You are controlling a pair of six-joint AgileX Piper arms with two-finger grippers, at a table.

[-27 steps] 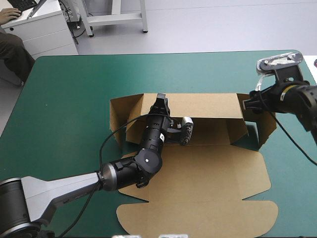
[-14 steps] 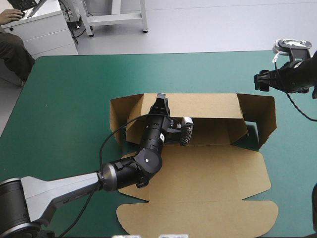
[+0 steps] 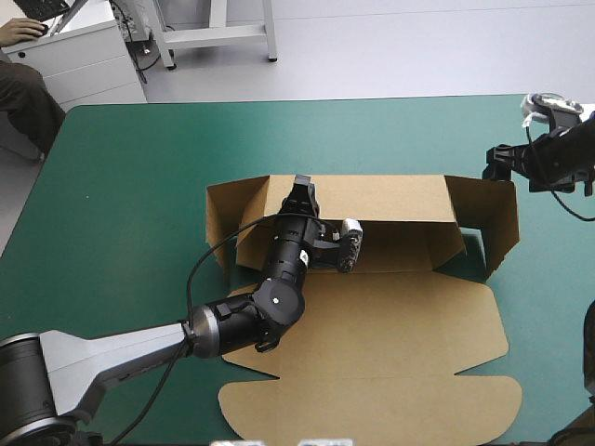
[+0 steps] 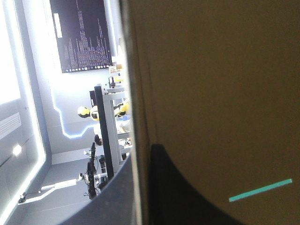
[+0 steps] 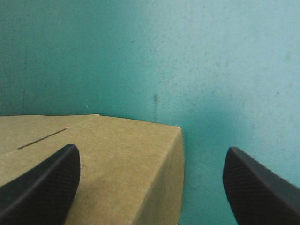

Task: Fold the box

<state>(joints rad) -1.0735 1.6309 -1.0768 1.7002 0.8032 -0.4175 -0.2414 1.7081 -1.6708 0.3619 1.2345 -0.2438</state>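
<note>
The brown box (image 3: 372,307) lies mid-table with its back and side walls raised and its lid flat toward the near edge. My left gripper (image 3: 302,190) sits on the back wall's top edge, near the left end. In the left wrist view the wall (image 4: 211,93) runs between the black fingers, so this gripper (image 4: 138,197) is shut on it. My right gripper (image 3: 495,163) hovers just beyond the box's right rear corner. In its own view it (image 5: 151,154) stands open over that corner (image 5: 126,140), holding nothing.
The teal-green cover (image 3: 139,167) shows on all sides of the box, widest to the left and far side. The table's right edge (image 3: 588,139) is close behind my right arm. A white cabinet (image 3: 84,56) stands beyond the far left corner.
My right gripper has pulled away from the right end of the back wall, outward toward the table's right edge. The box's right side wall stands as before. The left arm has not moved.
</note>
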